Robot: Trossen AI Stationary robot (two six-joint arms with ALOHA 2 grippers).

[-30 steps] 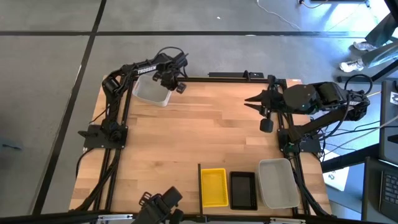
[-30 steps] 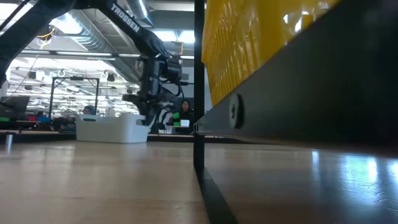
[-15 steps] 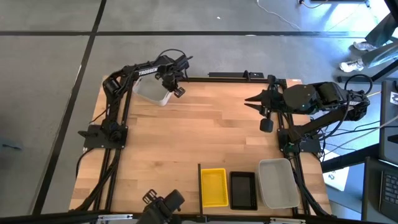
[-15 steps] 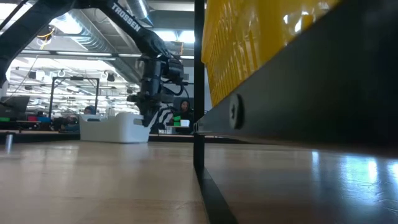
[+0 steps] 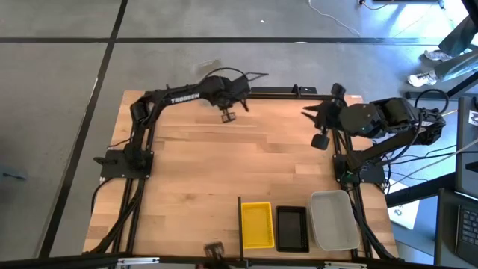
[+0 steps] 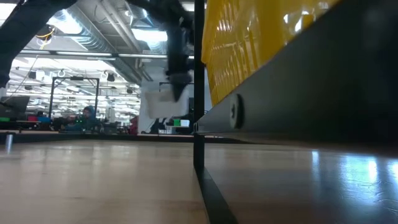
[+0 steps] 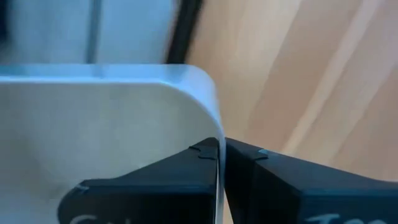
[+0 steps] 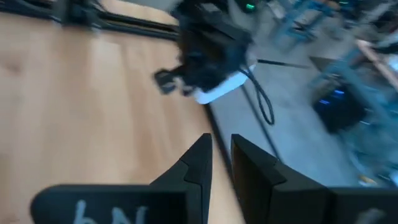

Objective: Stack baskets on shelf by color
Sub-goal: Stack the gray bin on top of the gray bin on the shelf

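My left gripper (image 5: 231, 97) is over the table's far edge near the middle, shut on a translucent grey-white basket (image 6: 155, 102), which also shows in the left wrist view (image 7: 112, 124) and the right wrist view (image 8: 224, 86). On the pale shelf (image 5: 299, 254) at the near edge, right of its dark divider (image 5: 240, 220), rest a yellow basket (image 5: 258, 224), a black basket (image 5: 292, 228) and a translucent basket (image 5: 334, 219), side by side on their bottoms. My right gripper (image 5: 320, 123) waits at the far right, its fingers a narrow gap apart and empty. My left gripper pinches the basket's thin side wall (image 7: 217, 134) near a rounded corner, one finger inside and one outside. The fingers come from above. The basket is lifted clear of the table and hangs beside and below the gripper.
A dark bar (image 5: 284, 90) runs along the table's far edge. The shelf's divider (image 6: 199, 93) and the yellow basket (image 6: 267, 43) fill the low view's right side. A person's feet (image 5: 426, 75) show beyond the table at the far right.
My left gripper has risen and swung from the far left corner toward the right along the far edge, carrying the translucent basket, which is lifted clear of the table. My right gripper has turned a little in place.
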